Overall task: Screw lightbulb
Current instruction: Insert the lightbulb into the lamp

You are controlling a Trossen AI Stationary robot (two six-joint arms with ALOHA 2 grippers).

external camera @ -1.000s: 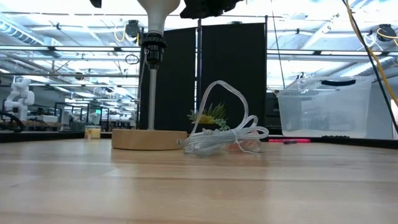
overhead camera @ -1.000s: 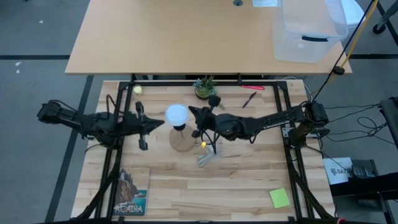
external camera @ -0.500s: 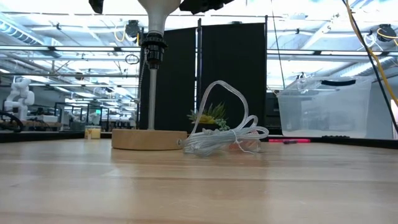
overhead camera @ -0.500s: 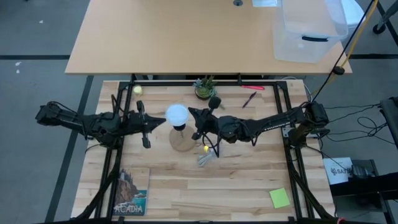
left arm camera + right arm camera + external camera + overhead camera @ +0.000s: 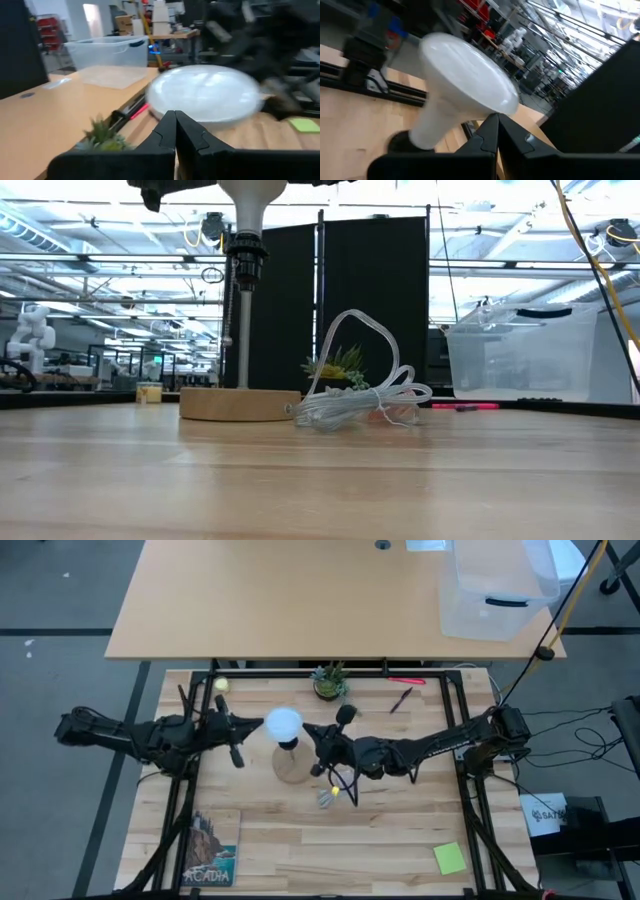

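Both claws are pinched shut and empty, the left gripper (image 5: 243, 733) and right gripper (image 5: 313, 732) flanking the lightbulb (image 5: 284, 724), which sits upright in its socket. Tightening seems in hand; next, the shut claws keep turning the globe by rubbing its sides.

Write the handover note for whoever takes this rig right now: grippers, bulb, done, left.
Left gripper: shut, empty, just left of the bulb.
Right gripper: shut, empty, just right of the bulb.
Lightbulb: upright in the socket of the wooden stand, mid-table; neither gripper holds it.
Done: bulb is seated in the socket.
Left: how tight it sits cannot be told; check that, then likely park both arms.
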